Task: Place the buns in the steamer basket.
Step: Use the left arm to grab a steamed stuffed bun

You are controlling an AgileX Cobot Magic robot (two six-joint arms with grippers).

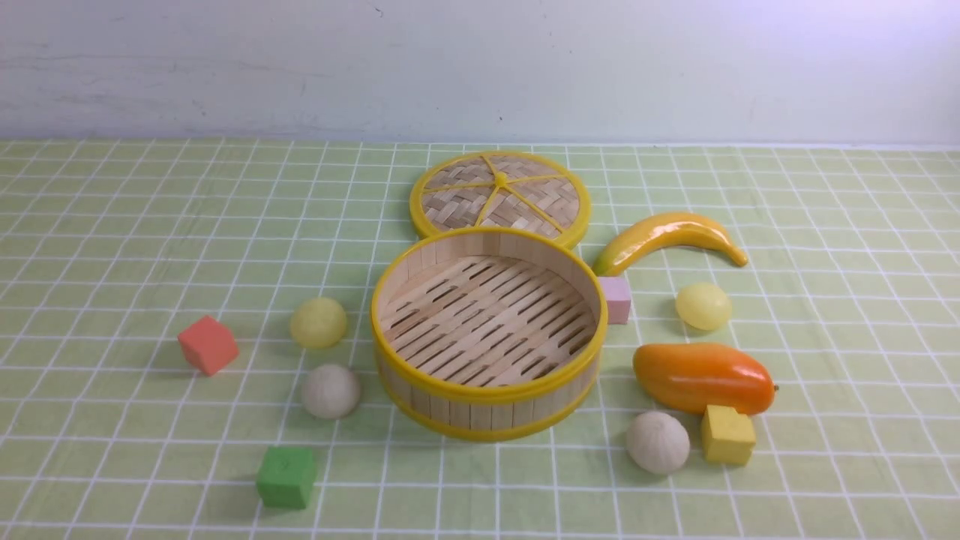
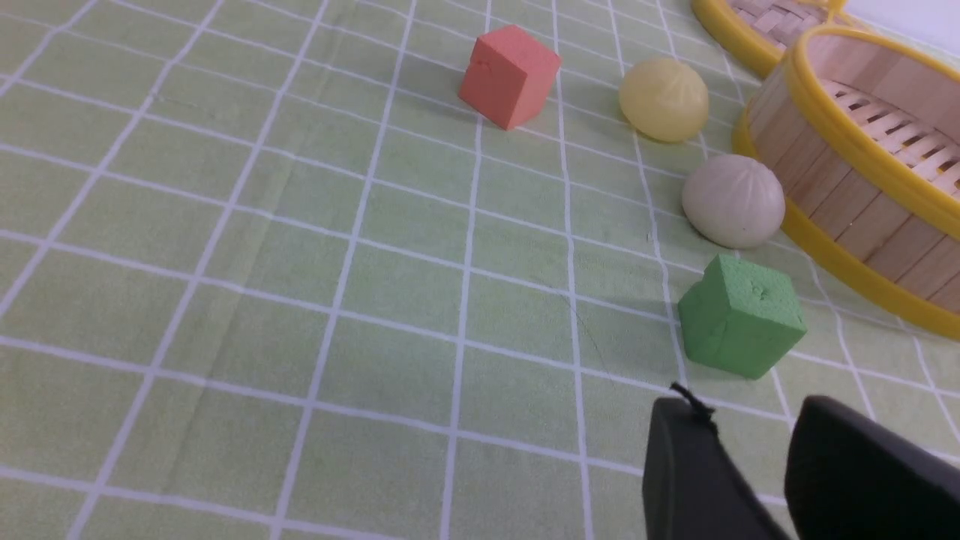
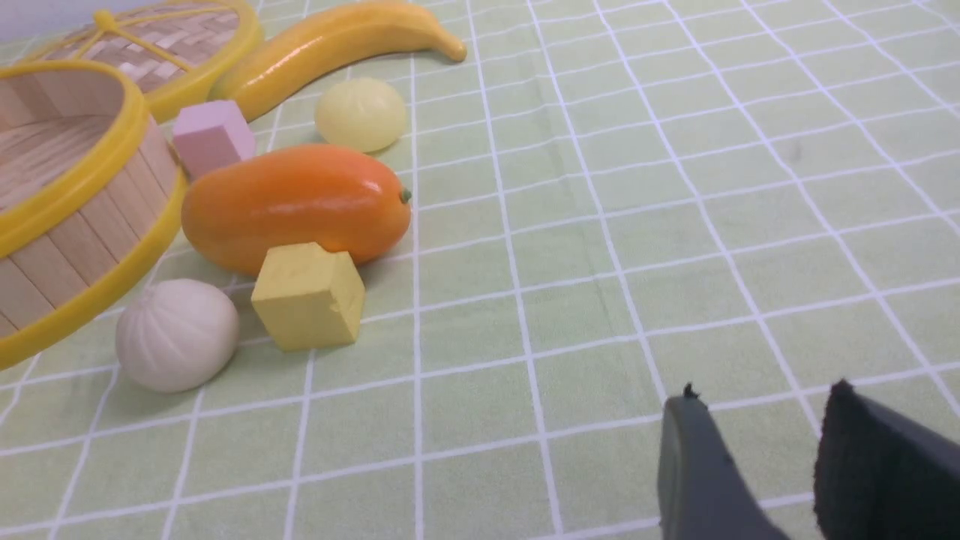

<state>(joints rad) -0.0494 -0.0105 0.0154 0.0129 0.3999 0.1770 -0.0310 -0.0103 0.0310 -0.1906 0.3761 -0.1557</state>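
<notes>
Front view: in the middle of the checked cloth, steamer basket with bare slatted floor showing. To the left of the basket, near it, left yellow bun and left pleated bun; farther left, red cube. To its front left, green cube. Just behind it, woven lid. Behind and to its right, banana; just beside its right wall, pink cube. Farther right of it, right yellow bun and orange mango. To its front right, right pleated bun, then yellow cube.

Left wrist view: fingers of the left gripper parted, with nothing between, well apart from the basket.

Right wrist view: fingers of the right gripper likewise parted and unladen, well apart from the basket.
</notes>
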